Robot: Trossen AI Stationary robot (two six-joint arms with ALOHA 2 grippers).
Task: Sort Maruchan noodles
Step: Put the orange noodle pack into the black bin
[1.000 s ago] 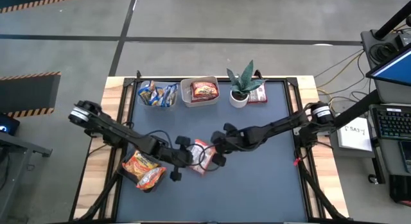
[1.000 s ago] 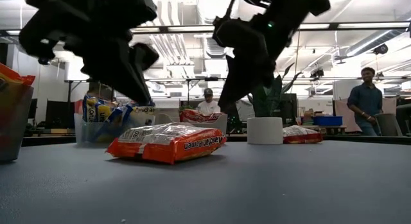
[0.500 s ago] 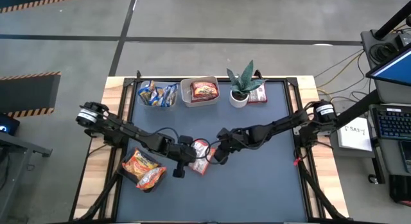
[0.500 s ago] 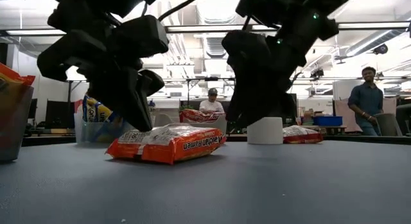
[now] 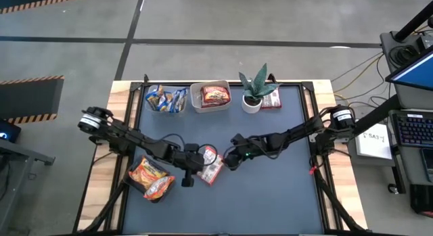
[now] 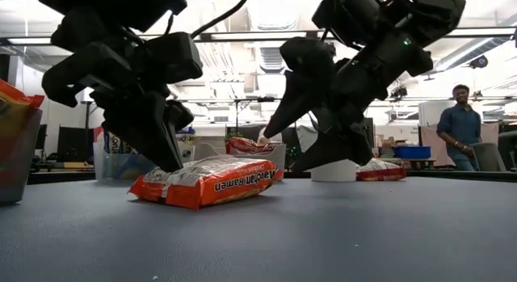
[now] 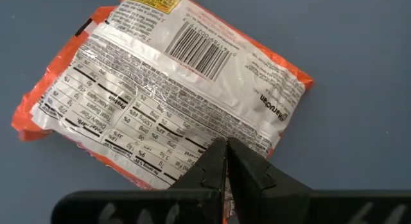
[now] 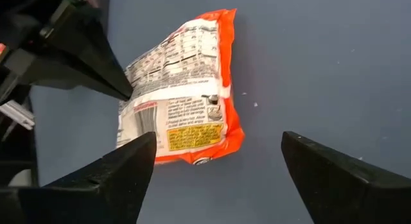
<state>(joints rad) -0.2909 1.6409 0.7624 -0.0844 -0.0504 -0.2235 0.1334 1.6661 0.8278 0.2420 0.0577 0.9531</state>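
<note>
One orange noodle packet (image 7: 160, 89) lies back side up on the dark grey pad (image 7: 359, 51), its crinkly silver panel printed with a barcode and nutrition table. The left gripper (image 7: 225, 150) presses its closed fingertips on the packet's edge. The right gripper (image 8: 218, 153), fingers spread wide, hovers at the opposite end, close to the left gripper.

Even, bright overhead light is cast throughout. In the low view, ceiling lights (image 6: 266, 7) are blown out and both arms are silhouetted. Glare is seen on the noodle packet (image 7: 173, 95).
</note>
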